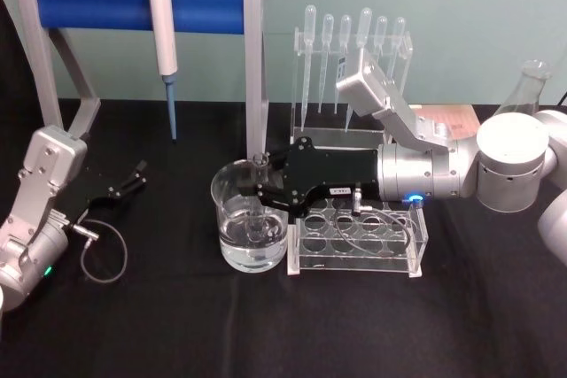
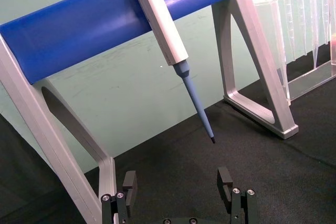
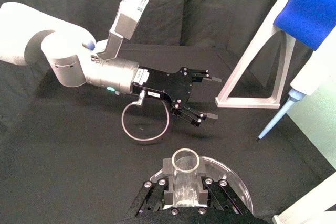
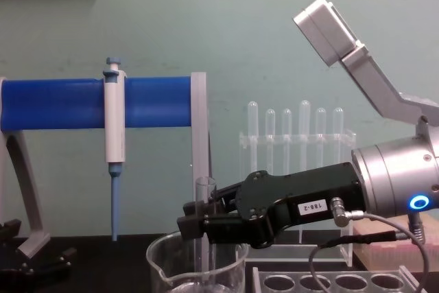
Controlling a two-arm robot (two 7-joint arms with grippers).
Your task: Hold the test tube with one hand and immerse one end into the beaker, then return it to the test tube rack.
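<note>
One rack [image 1: 416, 241] beside beaker [image 1: 232, 250]; right tool [image 1: 260, 185] grips tube [image 1: 260, 163].

Glossy clear glass test tube [image 4: 205, 195], smooth clear glass beaker [image 1: 230, 243], matt black cloth [image 1: 354, 329]

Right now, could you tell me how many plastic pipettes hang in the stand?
6 pipettes, side by side in the clear stand behind the test tube rack; none seems fully hidden.
</note>
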